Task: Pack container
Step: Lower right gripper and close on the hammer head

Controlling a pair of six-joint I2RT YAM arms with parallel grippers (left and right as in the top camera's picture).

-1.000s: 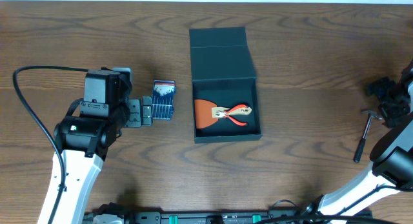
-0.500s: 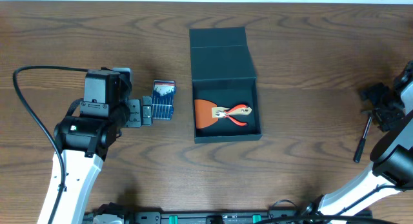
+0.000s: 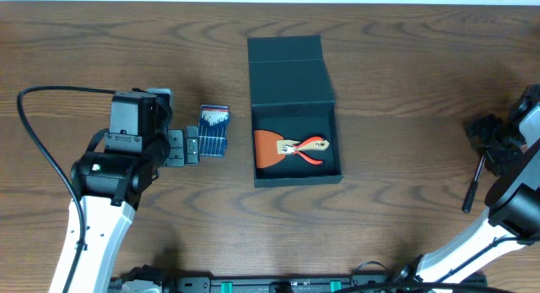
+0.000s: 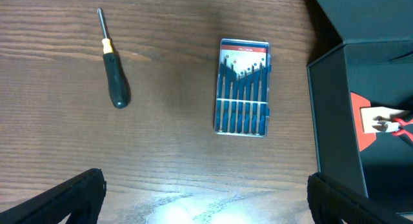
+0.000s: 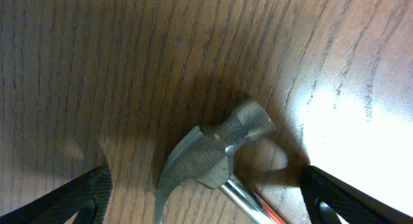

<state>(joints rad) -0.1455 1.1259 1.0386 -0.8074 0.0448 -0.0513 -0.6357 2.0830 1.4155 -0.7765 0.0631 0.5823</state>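
The container (image 4: 335, 108) and hammer (image 5: 216, 153) run past their views' edges.

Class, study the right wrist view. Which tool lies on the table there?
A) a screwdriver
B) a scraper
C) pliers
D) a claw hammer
D: a claw hammer lies there, its steel head with curved claw and round face resting on the wooden table.
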